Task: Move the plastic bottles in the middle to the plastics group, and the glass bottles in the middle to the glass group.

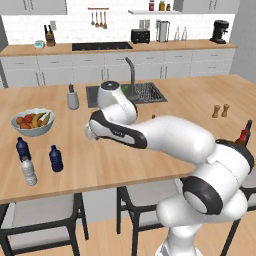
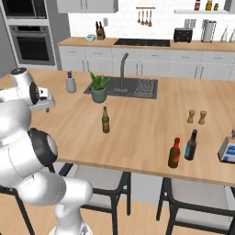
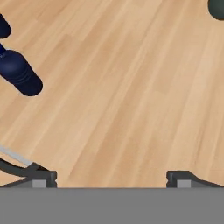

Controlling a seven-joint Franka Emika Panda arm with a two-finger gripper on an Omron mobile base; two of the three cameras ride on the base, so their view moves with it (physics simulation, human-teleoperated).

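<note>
Your jaws [image 3: 112, 177] stand fully released with nothing between them, pointing down at bare wood of the worktop [image 1: 150, 165]. In the hand view one fingertip [image 3: 41, 177] sits at 8 o'clock and the other at 4 o'clock, with a dark blue plastic bottle [image 3: 19, 74] lying up at 10 o'clock, well apart from both.

From the left base view you see that same bottle [image 1: 56, 158] upright at about 9 o'clock of the picture, near the worktop's front edge. Just beside it toward 8 o'clock stand a second dark blue bottle [image 1: 21, 148] and a clear ribbed water bottle [image 1: 29, 171], close together. A fruit bowl [image 1: 33, 122] sits behind them at 12 o'clock of that pair.

From the right base view you see the olive-green bottle [image 2: 105, 120] upright near the picture's centre, alone, with a potted plant [image 2: 98, 88] behind it by the sink [image 2: 137, 88]. At 4 o'clock of the picture, a brown bottle with a red cap [image 2: 174, 153] stands just beside a very dark bottle [image 2: 191, 145], near the front edge. Two pepper mills [image 2: 196, 117] stand behind that pair at their 12 o'clock.
</note>
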